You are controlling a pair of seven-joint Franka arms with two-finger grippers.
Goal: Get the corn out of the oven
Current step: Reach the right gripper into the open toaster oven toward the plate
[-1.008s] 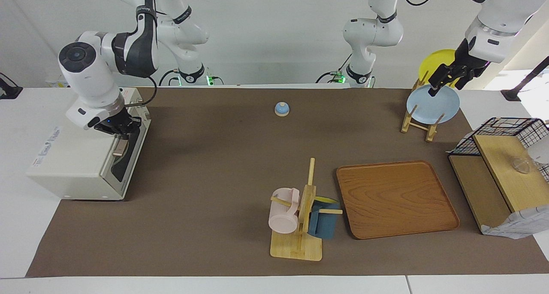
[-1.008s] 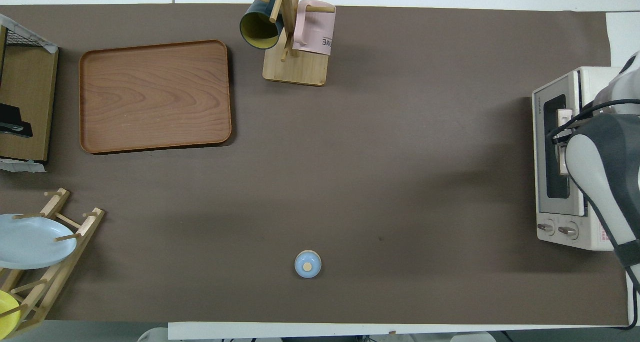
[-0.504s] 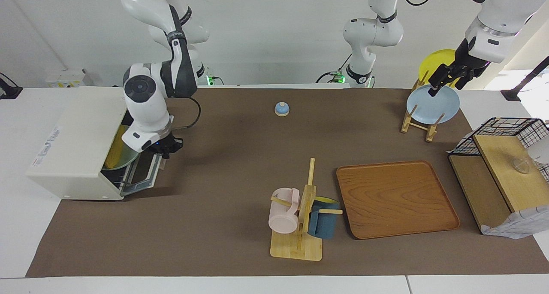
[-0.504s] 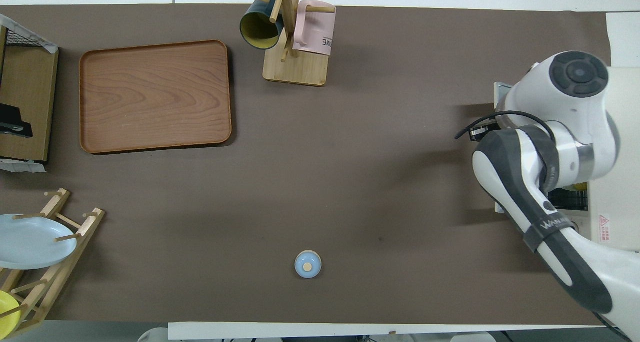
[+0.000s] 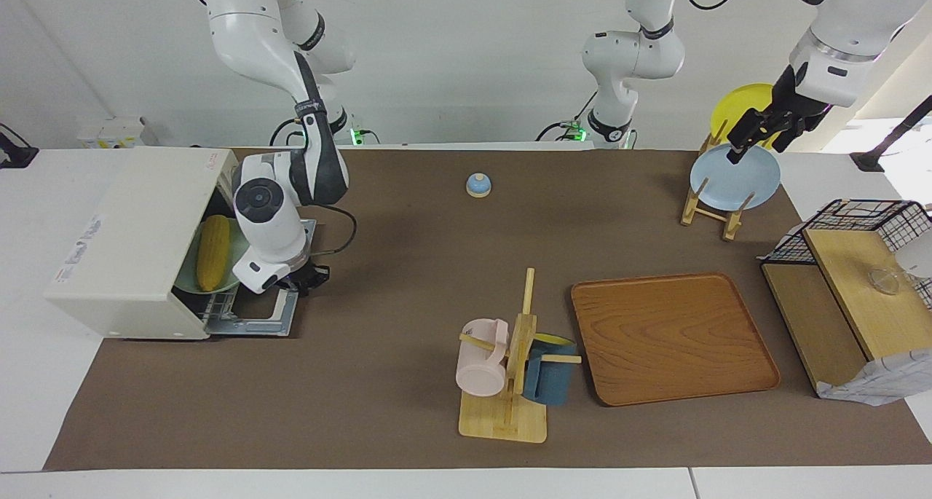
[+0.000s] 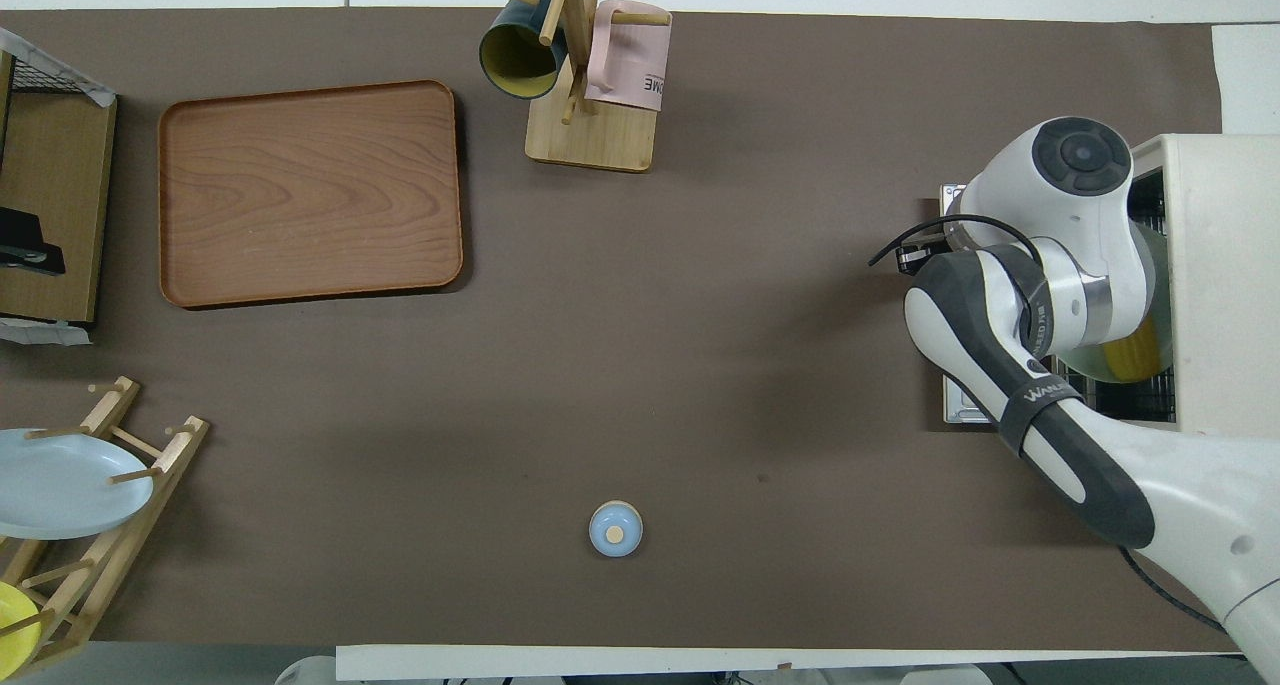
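Observation:
The cream-white oven point(image 5: 124, 244) point(image 6: 1225, 285) stands at the right arm's end of the table. Its door point(image 5: 280, 317) lies open, flat on the mat. Inside, the yellow corn point(image 5: 213, 251) point(image 6: 1135, 360) lies on a pale green plate point(image 5: 237, 245) on the rack. My right gripper point(image 5: 309, 274) point(image 6: 915, 260) is low at the outer edge of the open door, where the handle is; the handle itself is hidden by it. My left gripper point(image 5: 757, 138) waits open over the plate rack with nothing in it.
A blue bell point(image 5: 478, 185) sits mid-table near the robots. A mug tree point(image 5: 513, 368) with two mugs and a wooden tray point(image 5: 673, 336) lie farther out. A rack with a blue plate point(image 5: 734, 178), a yellow plate point(image 5: 743, 102) and a wire basket point(image 5: 852, 229) are at the left arm's end.
The oven door went from shut to lying flat open, drawn down by my right gripper. The corn on its plate came into view. The left arm has not moved.

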